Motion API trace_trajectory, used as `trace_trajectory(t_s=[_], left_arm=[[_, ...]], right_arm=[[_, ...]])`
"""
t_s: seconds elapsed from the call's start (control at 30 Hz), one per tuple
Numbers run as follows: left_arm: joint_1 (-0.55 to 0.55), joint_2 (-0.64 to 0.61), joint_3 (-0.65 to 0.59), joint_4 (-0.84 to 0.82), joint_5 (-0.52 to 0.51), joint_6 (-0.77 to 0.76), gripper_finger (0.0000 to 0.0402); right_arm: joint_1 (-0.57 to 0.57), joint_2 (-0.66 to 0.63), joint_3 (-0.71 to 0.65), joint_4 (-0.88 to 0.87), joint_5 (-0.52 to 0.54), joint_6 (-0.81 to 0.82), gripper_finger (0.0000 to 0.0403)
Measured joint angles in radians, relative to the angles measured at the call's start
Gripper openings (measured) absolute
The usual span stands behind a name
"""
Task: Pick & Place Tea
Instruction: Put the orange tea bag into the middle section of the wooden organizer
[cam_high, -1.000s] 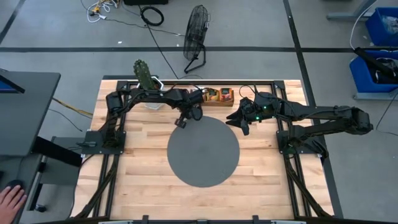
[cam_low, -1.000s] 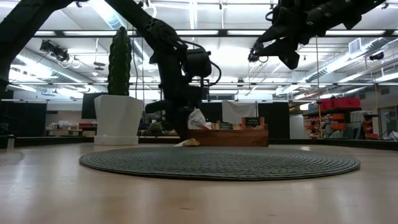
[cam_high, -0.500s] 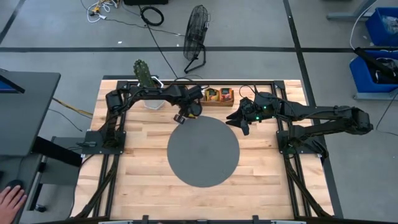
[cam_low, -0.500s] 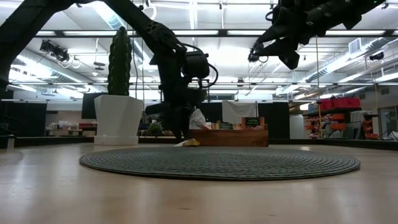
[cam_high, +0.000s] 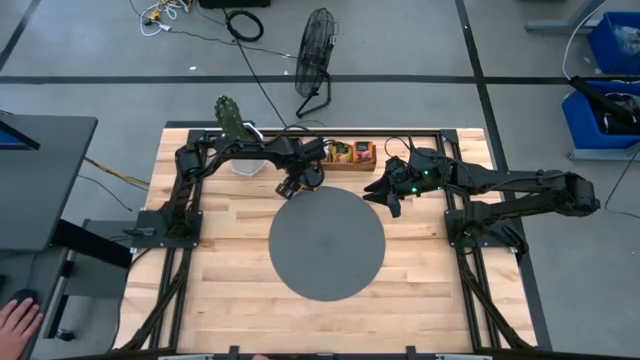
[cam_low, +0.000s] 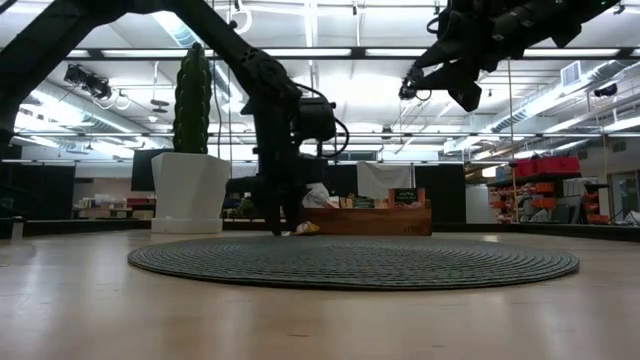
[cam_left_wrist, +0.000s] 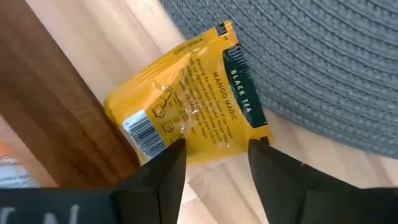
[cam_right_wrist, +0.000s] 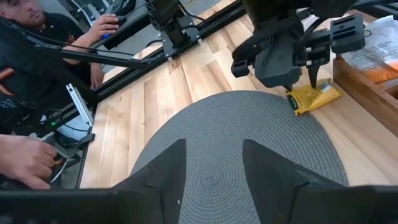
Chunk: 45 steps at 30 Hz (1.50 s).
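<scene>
While open, left gripper straddles sachet edge.

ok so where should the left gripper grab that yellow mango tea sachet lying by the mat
Probably from straight above. The yellow sachet lies flat, one corner on the grey mat and one side against the wooden tray, so side access is blocked there. The left gripper, open, could pinch the free edge facing its fingers, or the corner raised on the mat rim.
</scene>
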Motion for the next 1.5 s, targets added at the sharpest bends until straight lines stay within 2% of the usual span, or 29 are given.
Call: trace_trajectory(t_s=[0.13, 0.37, 0.5, 0.67, 0.77, 0.83, 1.27, 1.37, 1.5], left_arm=[[-0.001, 0.001, -0.001, -0.008, 0.025, -0.002, 0.0147], [-0.001, 0.003, -0.003, -0.023, 0.074, -0.064, 0.0015], [-0.005, 0.004, -0.003, -0.020, 0.071, -0.075, 0.0004], [-0.027, -0.006, 0.008, -0.041, -0.010, -0.126, 0.0003], [-0.036, -0.017, 0.042, -0.049, -0.035, -0.226, 0.0012], [-0.036, -0.026, 0.070, -0.051, -0.035, -0.233, 0.0026], [-0.020, -0.023, 0.107, 0.012, -0.001, 0.065, 0.0187], [-0.010, -0.023, 0.107, 0.015, -0.004, 0.149, 0.0197], [0.003, -0.022, 0.107, 0.003, -0.010, 0.187, 0.0184]], right_arm=[[0.000, 0.000, 0.000, 0.000, 0.000, -0.002, 0.0165], [0.000, 0.000, 0.000, -0.001, 0.001, -0.003, 0.0165], [0.000, 0.000, 0.000, -0.001, 0.002, -0.003, 0.0165], [0.000, 0.000, 0.000, -0.001, 0.002, -0.003, 0.0165], [0.000, 0.000, 0.000, -0.001, 0.002, -0.003, 0.0165], [0.000, 0.000, 0.000, -0.001, 0.002, -0.003, 0.0164], [0.000, 0.000, 0.000, 0.000, -0.001, -0.004, 0.0165], [0.000, 0.000, 0.000, 0.000, -0.002, -0.007, 0.0165], [0.000, 0.000, 0.000, 0.001, -0.011, -0.011, 0.0165]])
